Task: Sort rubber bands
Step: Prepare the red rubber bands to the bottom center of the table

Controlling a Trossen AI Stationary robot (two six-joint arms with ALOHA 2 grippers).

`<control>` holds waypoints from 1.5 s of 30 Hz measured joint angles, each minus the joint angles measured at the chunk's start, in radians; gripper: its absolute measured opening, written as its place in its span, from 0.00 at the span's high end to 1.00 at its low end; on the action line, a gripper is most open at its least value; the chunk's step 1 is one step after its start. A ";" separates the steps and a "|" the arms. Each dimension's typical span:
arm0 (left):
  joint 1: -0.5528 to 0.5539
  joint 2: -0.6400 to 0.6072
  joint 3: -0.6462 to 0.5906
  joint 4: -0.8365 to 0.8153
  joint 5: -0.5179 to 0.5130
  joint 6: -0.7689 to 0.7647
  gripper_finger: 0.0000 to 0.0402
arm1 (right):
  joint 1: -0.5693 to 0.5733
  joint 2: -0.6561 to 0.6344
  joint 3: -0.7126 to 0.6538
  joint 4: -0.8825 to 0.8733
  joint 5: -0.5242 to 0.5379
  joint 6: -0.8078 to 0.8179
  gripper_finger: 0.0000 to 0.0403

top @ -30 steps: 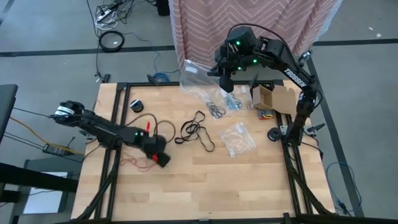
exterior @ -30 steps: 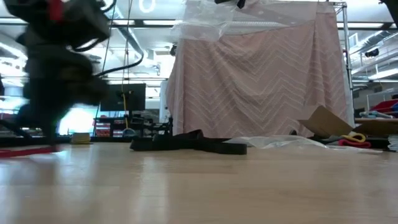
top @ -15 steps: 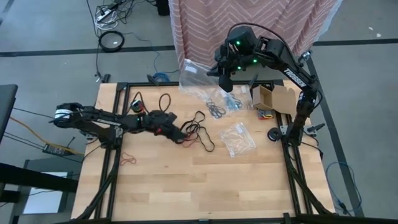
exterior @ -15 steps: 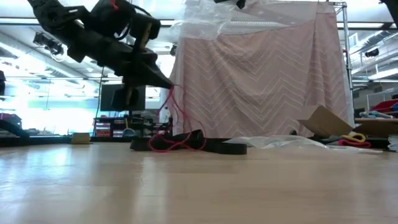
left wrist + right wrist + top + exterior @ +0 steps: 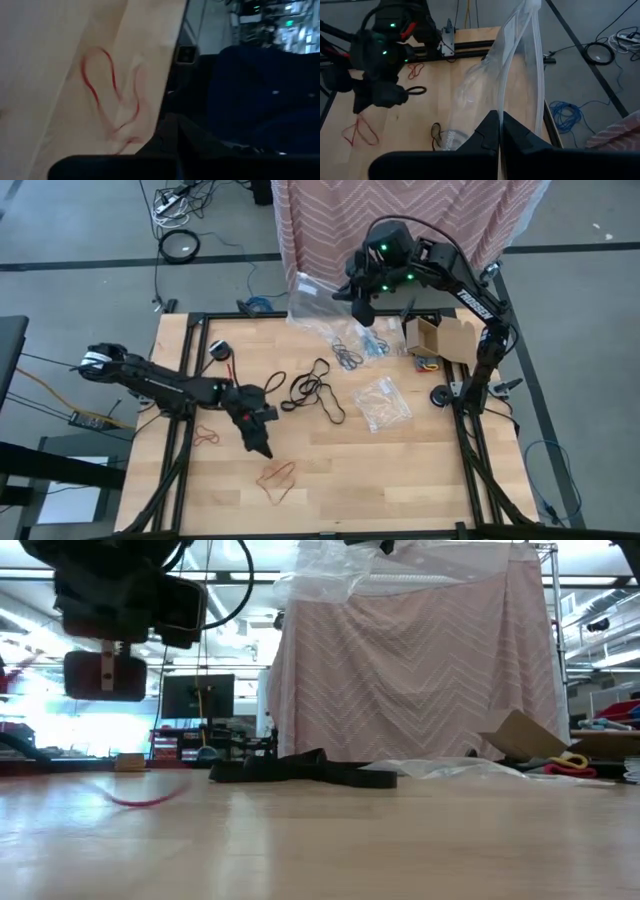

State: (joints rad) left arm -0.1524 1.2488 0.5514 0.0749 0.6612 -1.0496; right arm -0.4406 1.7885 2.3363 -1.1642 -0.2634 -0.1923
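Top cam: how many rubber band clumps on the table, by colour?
red rubber bands: 2 (the other clump is nearer the left arm)
black rubber bands: 1
dark brown rubber bands: 1
teal-blue rubber bands: 1
Total: 5

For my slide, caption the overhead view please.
Left hand hovers beside loose red rubber bands; right hand holds up a clear plastic bag.
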 joint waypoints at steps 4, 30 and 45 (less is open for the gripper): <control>-0.012 0.003 0.000 -0.025 -0.083 0.044 0.91 | -0.009 0.000 0.000 0.020 0.010 -0.001 1.00; -0.105 -0.188 -0.007 -1.090 -0.365 0.308 0.64 | -0.017 0.000 0.000 0.016 0.009 -0.001 1.00; -0.139 -0.174 -0.162 -0.918 -0.359 0.126 0.55 | -0.020 0.000 0.000 0.012 0.008 -0.002 1.00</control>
State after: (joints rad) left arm -0.2912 1.0745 0.3890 -0.8431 0.3020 -0.9232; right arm -0.4606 1.7882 2.3363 -1.1519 -0.2550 -0.1944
